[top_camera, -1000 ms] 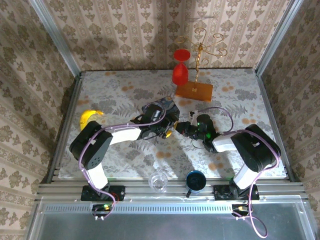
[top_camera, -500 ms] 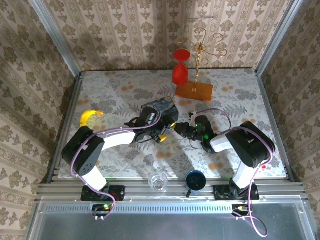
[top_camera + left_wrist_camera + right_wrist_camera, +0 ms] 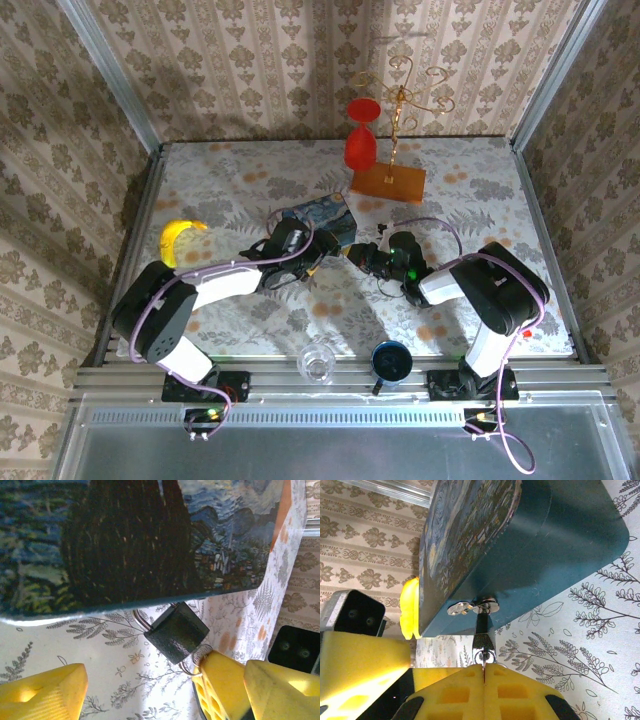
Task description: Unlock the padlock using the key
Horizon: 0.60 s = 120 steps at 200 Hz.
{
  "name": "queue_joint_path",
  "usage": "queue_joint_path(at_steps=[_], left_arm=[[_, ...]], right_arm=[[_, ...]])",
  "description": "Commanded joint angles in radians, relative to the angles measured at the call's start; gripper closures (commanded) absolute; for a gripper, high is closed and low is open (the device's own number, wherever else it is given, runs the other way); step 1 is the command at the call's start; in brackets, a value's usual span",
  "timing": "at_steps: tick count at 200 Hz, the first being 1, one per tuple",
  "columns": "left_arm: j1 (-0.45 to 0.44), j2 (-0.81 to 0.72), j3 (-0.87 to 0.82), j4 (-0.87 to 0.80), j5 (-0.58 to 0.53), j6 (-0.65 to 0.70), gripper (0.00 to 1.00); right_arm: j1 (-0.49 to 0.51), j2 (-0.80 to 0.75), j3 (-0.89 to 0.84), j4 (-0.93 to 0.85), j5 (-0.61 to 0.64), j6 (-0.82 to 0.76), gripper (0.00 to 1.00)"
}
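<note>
So the left gripper [image 3: 162, 685] now hangs open, backed off toward 8 o'clock from the padlock [image 3: 177, 632]. The right gripper [image 3: 484, 672] clenches the key [image 3: 481, 637], probably ready to turn.

from my desk, the top external camera looks down from above and behind the arm bases, which sit along the bottom edge, with the whole table [image 3: 200, 180] mid-frame and the back wall [image 3: 250, 60] across the top. the left wrist camera hangs very close, looking steeply down on the painted lid of the tin [image 3: 125, 540] in the upper frame, the padlock [image 3: 177, 632] at lower centre. the right wrist camera sits low and just as close, facing the tin's plain side wall, the key [image 3: 482, 642] dead ahead. all three share that tin. the left wrist view catches the right camera housing [image 3: 295, 650] at lower right, and the right wrist view catches the left camera housing [image 3: 352, 615] at mid left.
</note>
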Motion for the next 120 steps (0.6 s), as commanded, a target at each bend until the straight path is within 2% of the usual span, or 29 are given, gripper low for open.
queue_joint_path(at_steps=[1,30,59,94,120], left_arm=[[-0.003,0.04,-0.007,0.05,-0.028,0.014,0.16],[-0.009,0.07,-0.01,0.125,-0.06,0.021,0.16],[-0.015,0.102,0.025,0.13,-0.074,0.037,0.16],[-0.028,0.13,0.098,0.011,-0.088,0.058,0.16],[-0.032,0.15,0.131,-0.026,-0.096,0.059,0.22]], right_arm=[[0.011,0.011,0.002,0.049,0.033,0.01,1.0],[0.014,0.02,-0.003,0.059,0.037,0.011,1.0],[0.016,0.034,-0.005,0.076,0.036,0.017,1.0],[0.02,0.048,-0.009,0.093,0.038,0.021,1.0],[0.028,0.06,-0.013,0.1,0.047,0.02,1.0]])
